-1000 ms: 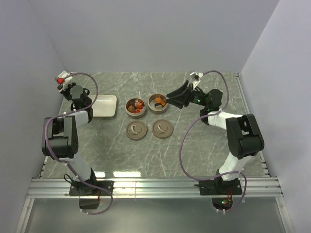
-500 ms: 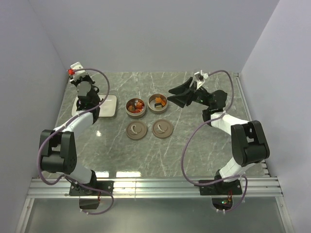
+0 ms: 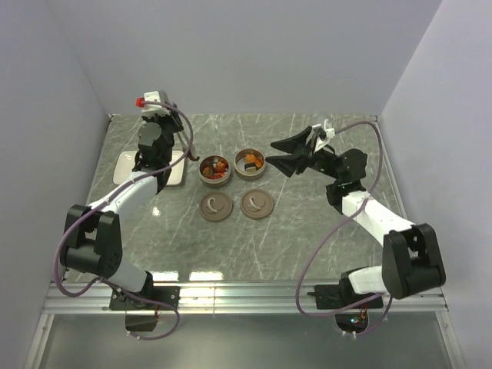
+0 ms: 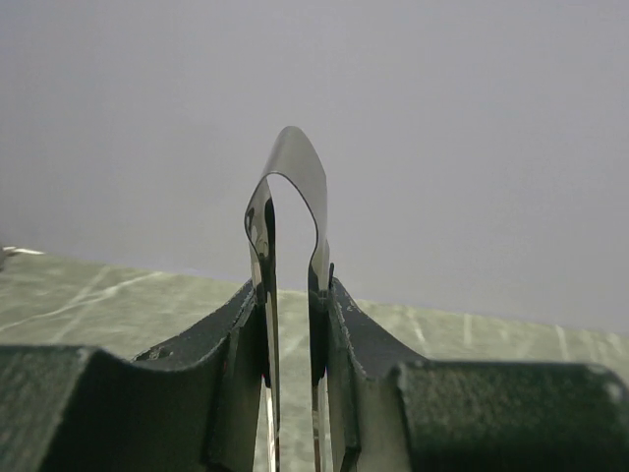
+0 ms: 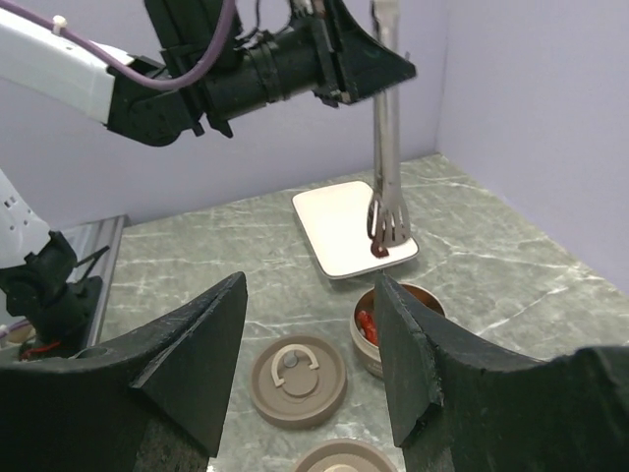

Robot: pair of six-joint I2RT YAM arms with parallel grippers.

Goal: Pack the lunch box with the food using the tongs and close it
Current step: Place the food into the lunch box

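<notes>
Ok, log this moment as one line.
left end effector: shut on tongs, red piece at tips | right end effector: open | tins: lids off

The setting is a robotics lab test cell. A marble-patterned tabletop is enclosed on three sides by bare, pale lavender walls. A slotted aluminium rail is fitted along the near edge, where the left arm and the right arm are bolted. Purple cables are looped loosely over them. The only household items seen are small round tins, a white plate and metal tongs.
</notes>
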